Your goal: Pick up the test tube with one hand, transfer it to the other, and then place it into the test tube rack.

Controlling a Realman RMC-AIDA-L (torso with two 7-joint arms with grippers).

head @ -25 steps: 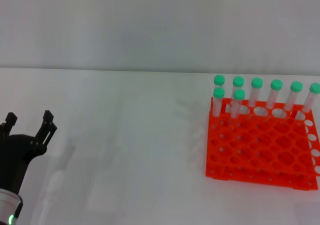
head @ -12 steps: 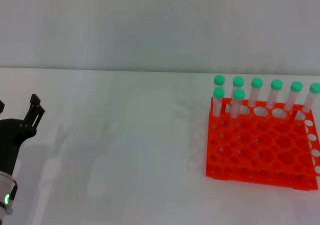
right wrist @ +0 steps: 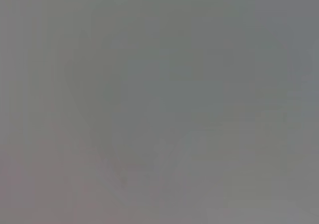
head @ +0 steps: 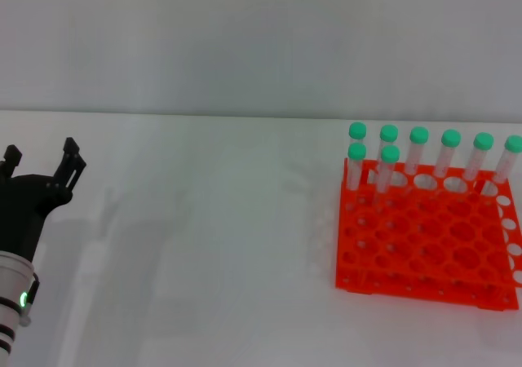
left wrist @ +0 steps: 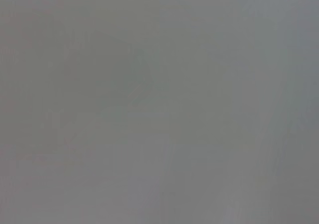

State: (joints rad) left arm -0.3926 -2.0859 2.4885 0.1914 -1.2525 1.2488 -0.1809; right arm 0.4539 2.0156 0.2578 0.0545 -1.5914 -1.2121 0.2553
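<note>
On my head view the orange rack (head: 424, 245) sits on the white worktop (head: 212, 245) at about 3 o'clock, its many round holes mostly unfilled. I count eight green-capped tubes (head: 388, 165) standing upright in it: six along the far row and two more in the row just in front, at the left end of the rack. I see no tube lying loose on the worktop.

My left pincer (head: 41, 161) is at 9 o'clock, well apart from the rack, above the worktop. Its two black fingers (head: 72, 156) are spread wide, with nothing between them and nothing touching them. A green light glows on the arm below it.

The right pincer is out of sight. Both wrist views are plain grey and tell me nothing.
</note>
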